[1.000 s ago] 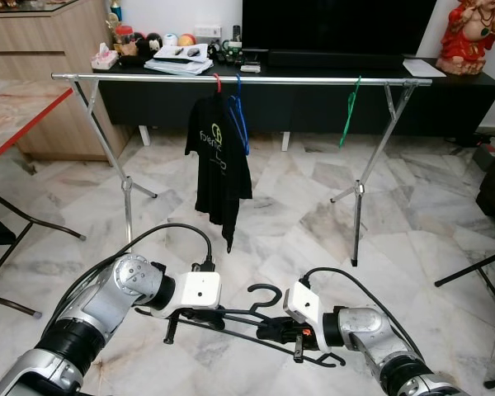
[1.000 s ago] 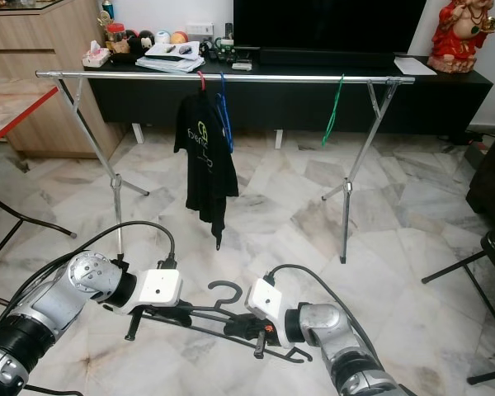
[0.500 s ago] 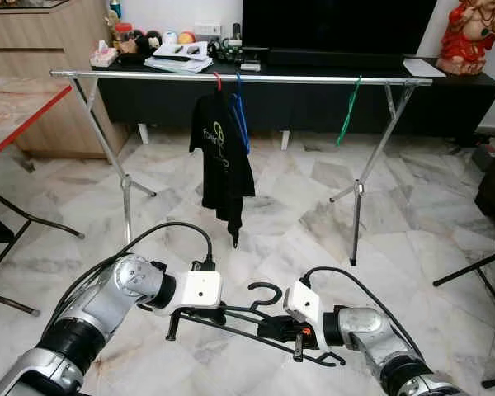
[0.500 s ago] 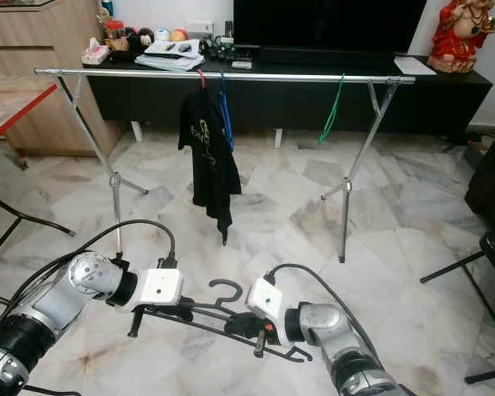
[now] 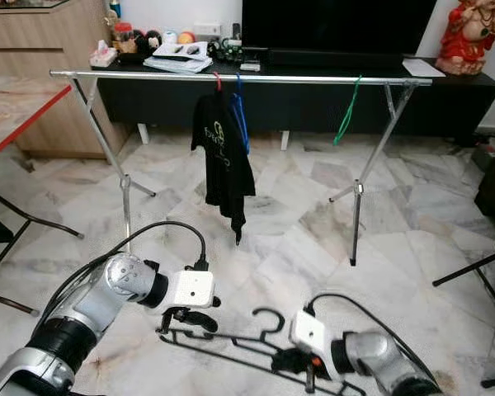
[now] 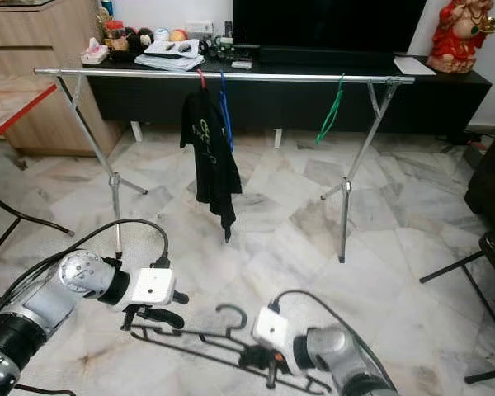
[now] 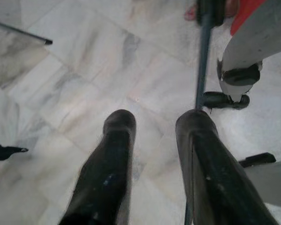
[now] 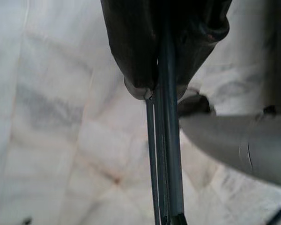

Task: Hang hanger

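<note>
Well above the marble floor [image 5: 412,239], the right gripper [image 5: 295,361] has its jaws clamped on the black hanger [image 5: 231,353], which lies nearly flat, hook up. Just beside its far end, the left gripper [image 5: 186,318] holds its jaws parted around nothing. Farther off stands one clothes rail [image 5: 313,79], carrying one black T-shirt [image 5: 223,161], one blue hanger [image 5: 242,124] and one green hanger [image 5: 346,111]. Behind it, a dark table [image 5: 445,91] bears clutter.

Marble floor [image 5: 297,247] (rack [image 5: 231,78] on it)
</note>
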Robot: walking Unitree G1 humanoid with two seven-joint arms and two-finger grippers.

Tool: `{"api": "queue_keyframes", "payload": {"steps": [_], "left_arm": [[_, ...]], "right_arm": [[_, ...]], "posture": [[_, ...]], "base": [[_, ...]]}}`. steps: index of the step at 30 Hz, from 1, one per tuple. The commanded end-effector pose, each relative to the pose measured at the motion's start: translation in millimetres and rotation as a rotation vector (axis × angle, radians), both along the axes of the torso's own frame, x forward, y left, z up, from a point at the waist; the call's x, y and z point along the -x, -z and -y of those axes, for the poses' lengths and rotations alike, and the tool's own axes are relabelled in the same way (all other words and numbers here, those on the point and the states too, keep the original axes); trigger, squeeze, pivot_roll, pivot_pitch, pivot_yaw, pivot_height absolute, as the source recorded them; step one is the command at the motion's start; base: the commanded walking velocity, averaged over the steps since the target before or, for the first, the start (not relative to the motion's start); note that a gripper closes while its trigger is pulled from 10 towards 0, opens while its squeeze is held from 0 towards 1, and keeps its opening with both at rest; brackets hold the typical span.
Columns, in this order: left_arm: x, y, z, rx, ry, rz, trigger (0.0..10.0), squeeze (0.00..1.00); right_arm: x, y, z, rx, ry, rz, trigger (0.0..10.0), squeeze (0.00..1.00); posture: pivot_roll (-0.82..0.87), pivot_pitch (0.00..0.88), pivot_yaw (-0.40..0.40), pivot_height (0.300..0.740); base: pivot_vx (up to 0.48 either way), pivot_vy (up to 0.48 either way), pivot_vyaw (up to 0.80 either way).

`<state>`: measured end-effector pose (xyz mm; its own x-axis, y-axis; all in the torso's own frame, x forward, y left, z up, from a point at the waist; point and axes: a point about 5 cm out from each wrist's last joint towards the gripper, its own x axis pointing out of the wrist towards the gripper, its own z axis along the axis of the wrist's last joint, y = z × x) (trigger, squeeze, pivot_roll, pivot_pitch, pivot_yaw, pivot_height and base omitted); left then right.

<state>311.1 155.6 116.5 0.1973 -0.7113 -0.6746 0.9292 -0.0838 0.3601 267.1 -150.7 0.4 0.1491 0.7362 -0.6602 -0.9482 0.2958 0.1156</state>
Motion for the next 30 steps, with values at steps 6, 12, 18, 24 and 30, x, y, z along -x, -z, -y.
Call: {"api": "queue_keyframes", "payload": {"steps": [6,12,18,24,30], "left_arm": [[-1.3,7,-33.6,-0.013,-0.162,0.016,10.0,1.0],[-11.6,22,-63.4,0.131,-0.58,0.137,10.0,0.0],[11.8,74,-86.6,0.241,-1.032,0.087,10.0,0.0],[46.6,124,-90.3,0.225,-1.337,-0.063,10.0,0.0],[97.9,171,-85.0,0.07,-1.502,-0.239,10.0,0.0]], "right_arm": [[4.4,11,14.7,-0.002,0.242,0.017,0.0,0.0],[-1.4,16,42.2,0.029,0.68,0.092,0.0,0.0],[-0.1,21,58.7,-0.032,1.115,0.098,0.0,0.0],[-0.7,24,57.3,-0.082,1.381,0.08,0.2,0.0],[9.7,37,40.1,-0.094,1.488,0.01,10.0,0.0]], "posture": [[-0.03,0.076,-0.024,0.74],[-0.03,0.092,-0.017,0.74],[-0.05,0.109,-0.008,0.74],[-0.08,0.116,-0.003,0.74],[-0.09,0.107,0.002,0.74]], "base": [[0.0,0.0,0.0],[0.0,0.0,0.0],[0.0,0.0,0.0],[0.0,0.0,0.0],[0.0,0.0,0.0]]}}
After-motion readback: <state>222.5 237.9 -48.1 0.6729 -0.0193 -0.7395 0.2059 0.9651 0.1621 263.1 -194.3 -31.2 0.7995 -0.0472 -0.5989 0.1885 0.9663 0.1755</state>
